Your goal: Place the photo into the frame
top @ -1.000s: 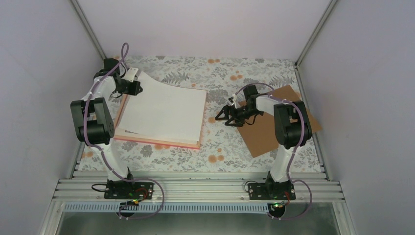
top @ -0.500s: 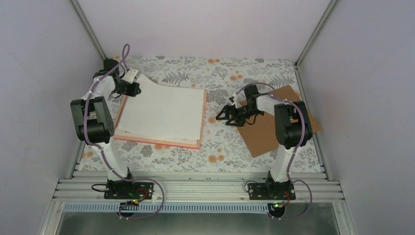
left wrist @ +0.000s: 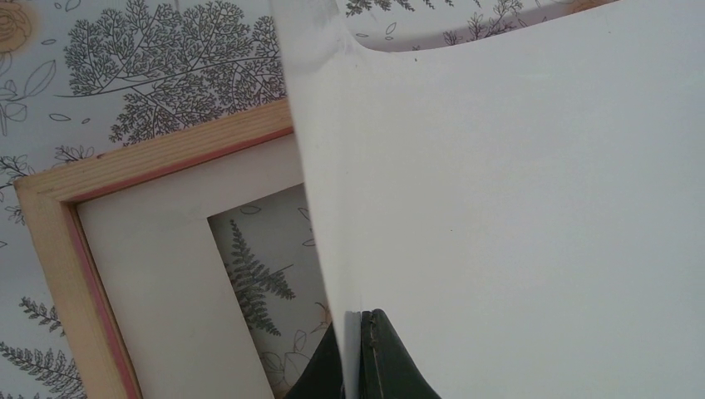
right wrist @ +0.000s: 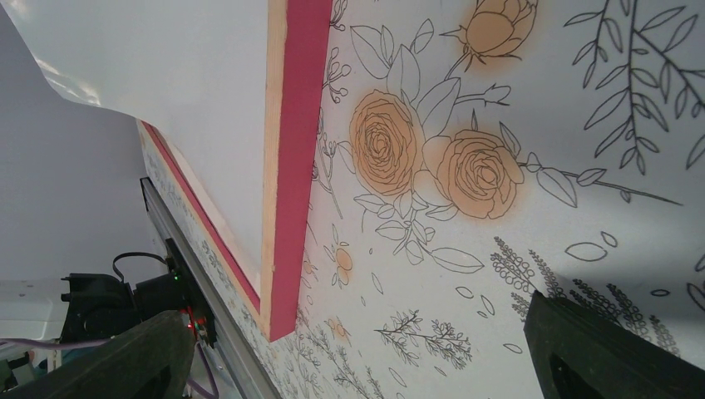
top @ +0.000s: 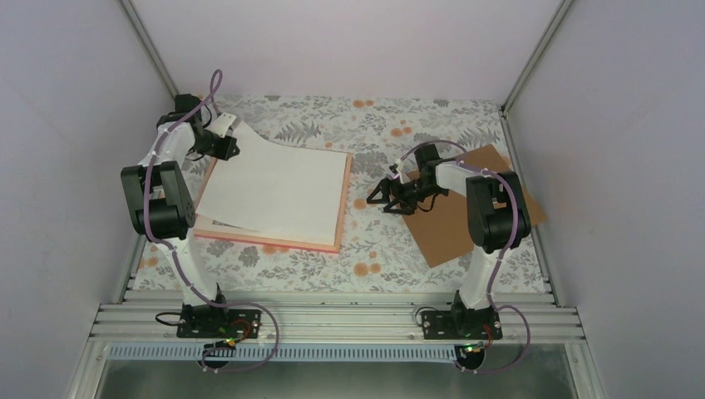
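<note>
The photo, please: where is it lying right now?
Top view: the photo lies white side up over the frame, left of centre, far-left corner pinched in the left gripper.

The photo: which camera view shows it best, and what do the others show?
Top external: the whole photo, white back up, lies over the frame. Left wrist shows only the corner the left gripper pinches; right wrist only one edge.

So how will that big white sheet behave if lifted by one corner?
Probably floppy: the photo curls up where the left hand pinches its corner. Likely light, as a thin sheet. Its glossy sheen suggests it may slide across the frame beneath.
</note>
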Robot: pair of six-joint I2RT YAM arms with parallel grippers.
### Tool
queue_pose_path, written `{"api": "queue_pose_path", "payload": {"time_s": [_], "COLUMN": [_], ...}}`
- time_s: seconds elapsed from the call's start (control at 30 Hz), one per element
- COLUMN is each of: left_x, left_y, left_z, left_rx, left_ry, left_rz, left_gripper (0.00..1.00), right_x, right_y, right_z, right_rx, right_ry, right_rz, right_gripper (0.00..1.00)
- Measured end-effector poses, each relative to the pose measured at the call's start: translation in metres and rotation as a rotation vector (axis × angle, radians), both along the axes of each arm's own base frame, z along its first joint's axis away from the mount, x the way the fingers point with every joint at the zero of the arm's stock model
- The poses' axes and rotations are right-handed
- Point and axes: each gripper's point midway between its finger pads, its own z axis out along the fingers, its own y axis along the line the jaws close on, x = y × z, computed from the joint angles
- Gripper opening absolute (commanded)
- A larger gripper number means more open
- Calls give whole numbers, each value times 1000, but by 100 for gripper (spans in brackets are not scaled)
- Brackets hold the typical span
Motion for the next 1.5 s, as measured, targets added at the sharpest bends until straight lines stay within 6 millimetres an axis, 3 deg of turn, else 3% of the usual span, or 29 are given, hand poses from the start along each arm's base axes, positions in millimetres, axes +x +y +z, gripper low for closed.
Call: {"api": "queue_pose_path", "payload": {"time_s": [0.57,1.07,1.2,1.5], "left_x": [-5,-19,-17,-16], "left_y": [-3,-5,-3,12], "left_z": [-1,-18,-18,-25], "left_rx": [-12,-19,-5,69], "left_ry": [19,99,93,85], "left_rz": [-9,-26,-16,47], "left_gripper": [2,3,25,86], "right_x": [0,0,0,1], "right_y": [0,0,0,-1], "right_z": [0,0,0,0], "right_rx": [0,0,0,-8], "right_ry": [0,0,0,-11], "right_rz": [0,0,0,-2], "right_gripper": [100,100,100,100]}}
